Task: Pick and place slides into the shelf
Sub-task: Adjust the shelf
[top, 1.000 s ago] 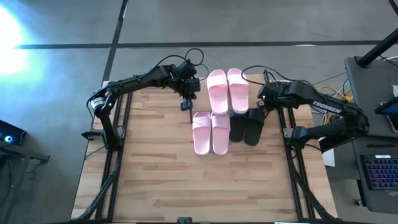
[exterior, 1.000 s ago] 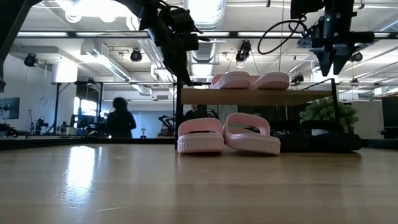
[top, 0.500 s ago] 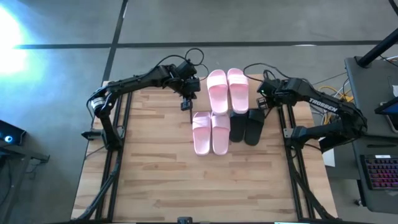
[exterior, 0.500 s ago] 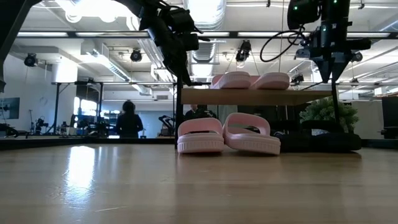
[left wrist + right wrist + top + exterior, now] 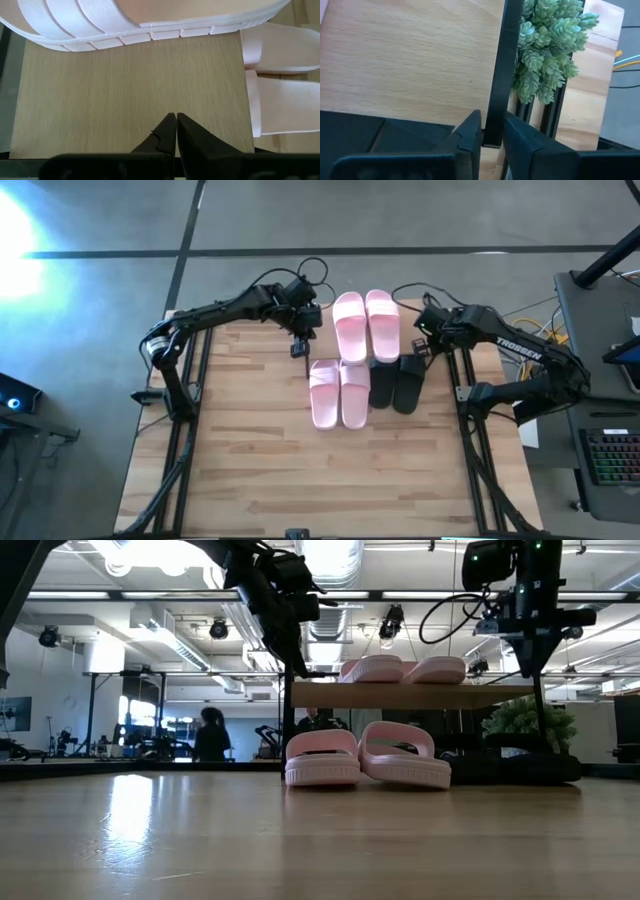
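Bearing surface: the bench (image 5: 250, 460), light wood, stretches out well past both end effectors.
Shelf: the shelf (image 5: 410, 695) stands between the two end effectors, its top board level on thin black legs.
Pink slides: one pair of pink slides (image 5: 366, 325) lies side by side on the shelf top, between the end effectors. A second pair (image 5: 340, 392) rests on the bench, nearer the left end effector.
Black slides: the black slides (image 5: 395, 385) sit together on the bench, just beside the right end effector.
Left end effector: the left end effector (image 5: 176, 116) is pressed together, holding nothing, over a bare part of the shelf board next to a pink slide.
Right end effector: the right end effector (image 5: 492, 120) is pinching a black leg of the shelf, one finger against each side.
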{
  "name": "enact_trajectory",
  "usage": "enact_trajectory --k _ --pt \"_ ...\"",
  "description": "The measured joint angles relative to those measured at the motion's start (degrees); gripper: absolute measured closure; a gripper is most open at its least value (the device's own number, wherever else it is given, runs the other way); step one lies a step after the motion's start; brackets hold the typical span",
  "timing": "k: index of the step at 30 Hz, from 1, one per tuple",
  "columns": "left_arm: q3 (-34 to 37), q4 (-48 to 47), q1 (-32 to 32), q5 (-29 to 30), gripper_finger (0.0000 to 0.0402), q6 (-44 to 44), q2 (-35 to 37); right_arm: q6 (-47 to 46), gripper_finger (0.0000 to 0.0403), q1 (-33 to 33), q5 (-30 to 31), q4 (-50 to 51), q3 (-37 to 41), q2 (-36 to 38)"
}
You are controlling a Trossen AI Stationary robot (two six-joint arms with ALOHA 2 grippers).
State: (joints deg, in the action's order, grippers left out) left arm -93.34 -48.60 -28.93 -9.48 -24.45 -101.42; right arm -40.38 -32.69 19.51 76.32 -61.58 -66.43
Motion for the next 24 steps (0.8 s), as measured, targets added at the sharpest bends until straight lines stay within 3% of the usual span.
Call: enact_trajectory --k 5,24 --pt "0.0 0.13 0.0 -0.02 0.0402 0.0 -0.01 -1.94 0.0367 -0.07 -0.74 0.87 -0.13 0.09" --pt "0.0 -0.5 -0.35 0.61 0.0402 -0.44 0.01 -8.7 0.0354 6.21 -5.79 4.92 -0.11 1.62"
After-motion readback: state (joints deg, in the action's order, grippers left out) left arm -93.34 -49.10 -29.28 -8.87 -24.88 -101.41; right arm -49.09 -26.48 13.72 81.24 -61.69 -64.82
